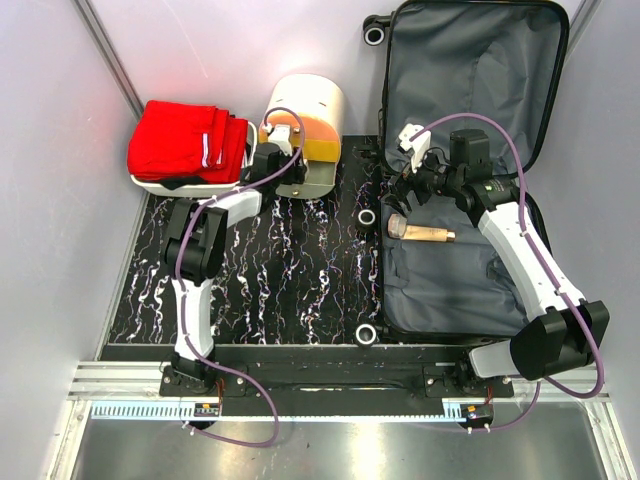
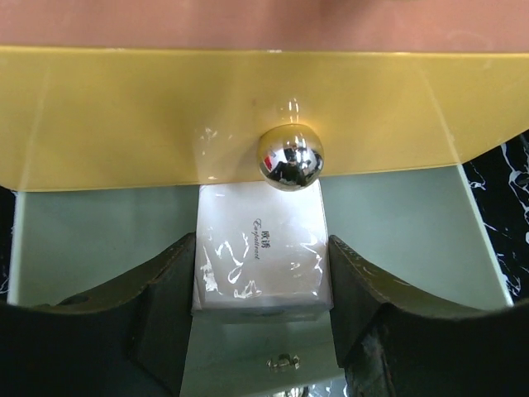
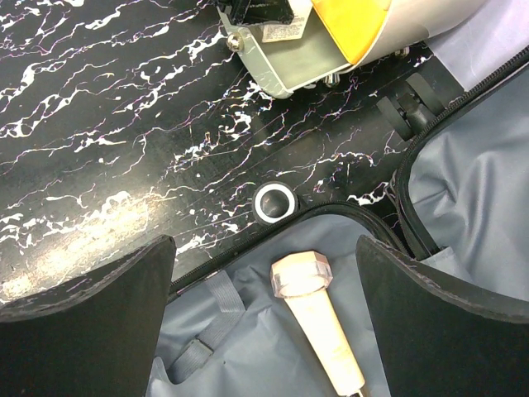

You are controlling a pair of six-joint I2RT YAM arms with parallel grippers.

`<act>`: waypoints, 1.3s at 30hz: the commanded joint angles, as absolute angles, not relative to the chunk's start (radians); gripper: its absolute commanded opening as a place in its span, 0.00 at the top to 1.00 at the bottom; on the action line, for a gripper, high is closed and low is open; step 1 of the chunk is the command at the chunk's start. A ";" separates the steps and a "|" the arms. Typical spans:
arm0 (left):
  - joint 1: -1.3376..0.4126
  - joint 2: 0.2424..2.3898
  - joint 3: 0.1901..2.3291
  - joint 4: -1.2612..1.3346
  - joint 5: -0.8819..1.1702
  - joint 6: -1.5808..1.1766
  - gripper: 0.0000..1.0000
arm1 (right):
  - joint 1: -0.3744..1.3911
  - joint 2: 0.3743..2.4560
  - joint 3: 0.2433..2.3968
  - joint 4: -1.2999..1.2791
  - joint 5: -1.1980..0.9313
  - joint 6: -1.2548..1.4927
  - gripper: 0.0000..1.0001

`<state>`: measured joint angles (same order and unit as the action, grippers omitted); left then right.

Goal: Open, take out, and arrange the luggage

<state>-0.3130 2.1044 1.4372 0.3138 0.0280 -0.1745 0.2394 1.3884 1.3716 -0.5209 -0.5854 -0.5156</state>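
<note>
Two arms, top view: left claw (image 1: 285, 135) stretched back to the cylinder (image 1: 310, 100); right claw (image 1: 405, 192) bent low over the luggage (image 1: 450, 290); well apart from each other.
Luggage, top view: open on the right of the table (image 1: 280, 280), lid up against the back, bottle (image 1: 420, 232) lying on the grey lining near the fold.
Clothes (image 1: 185, 140), top view: red, piled on the tray (image 1: 160, 186) at far left.
Left claw, left wrist view: closed on a white carton (image 2: 260, 256), fingers (image 2: 169, 298) pressed to both its sides, above the pale drawer (image 2: 83, 240), under the yellow front and chrome knob (image 2: 289, 155).
Risk, left wrist view: glossy wrap, so likely to slip if the squeeze eases; knob close above, so a knock probable on a careless lift.
Right claw, right wrist view: spread wide, holding nothing, straddling the bottle's capped end from above; wheel (image 3: 274, 201) just beyond.
Risk, right wrist view: round bottle on slack lining, so liable to roll or skid off if one finger lands first; strap beside it, a possible snag.
</note>
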 commanded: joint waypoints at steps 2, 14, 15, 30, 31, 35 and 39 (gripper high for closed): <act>-0.316 2.137 1.523 0.450 0.002 -0.196 0.89 | 0.235 1.385 1.387 -0.518 -0.572 -0.503 0.00; -0.316 1.884 1.344 0.448 0.090 -0.166 0.03 | 0.233 1.391 1.378 -0.517 -0.604 -0.538 0.00; -0.314 1.855 1.319 0.446 0.097 -0.160 0.05 | 0.235 1.391 1.374 -0.511 -0.609 -0.538 0.00; -0.258 1.741 1.166 0.146 0.146 -0.298 0.64 | 0.233 1.364 1.333 -0.503 -0.631 -0.532 0.00; -0.258 1.762 1.172 0.143 0.147 -0.302 0.66 | 0.233 1.364 1.335 -0.503 -0.627 -0.532 0.00; -0.259 1.827 1.222 0.143 0.124 -0.331 0.65 | 0.233 1.359 1.333 -0.503 -0.612 -0.534 0.00; -0.258 1.885 1.256 0.204 0.107 -0.347 0.64 | 0.232 1.362 1.336 -0.511 -0.604 -0.531 0.00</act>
<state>-0.2600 1.8500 1.1847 0.1223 0.1192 -0.3126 0.2375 1.3907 1.3327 -0.5205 -0.6102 -0.5270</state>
